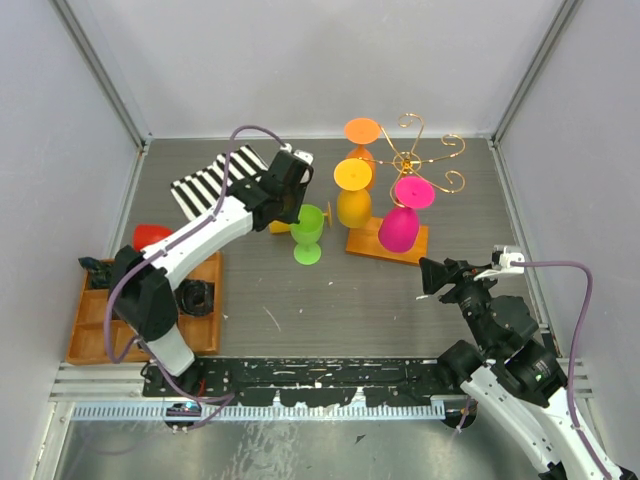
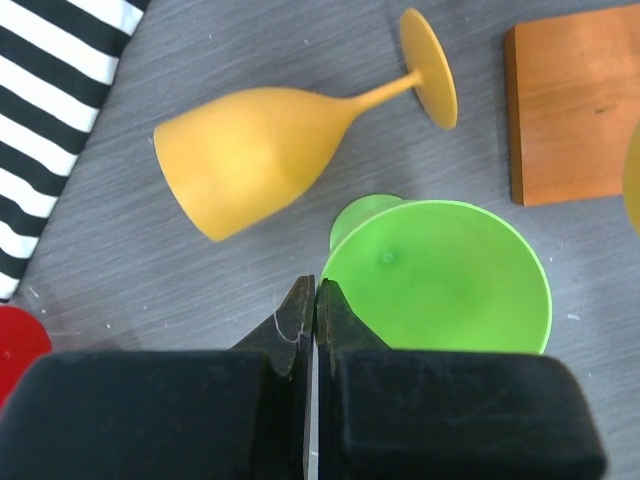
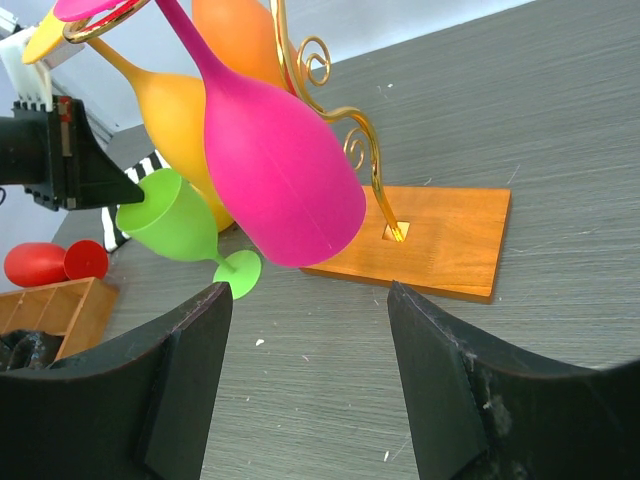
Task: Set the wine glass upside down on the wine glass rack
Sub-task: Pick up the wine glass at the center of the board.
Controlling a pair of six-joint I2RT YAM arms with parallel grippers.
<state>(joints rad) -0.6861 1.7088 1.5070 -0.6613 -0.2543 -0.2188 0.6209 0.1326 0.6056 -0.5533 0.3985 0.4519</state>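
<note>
Top: see green glass held tilted off table by left gripper, bowl up, at 9 o'clock of rack, just beside its base. Find left gripper at the rim, right gripper at 5 o'clock of rack, apart. Left wrist: fingers pinched onto green rim, almost no gap; yellow glass on its side at 11 o'clock. Right wrist: jaws wide, holding nothing; pink glass hung bowl-down on rack, dead ahead.
</note>
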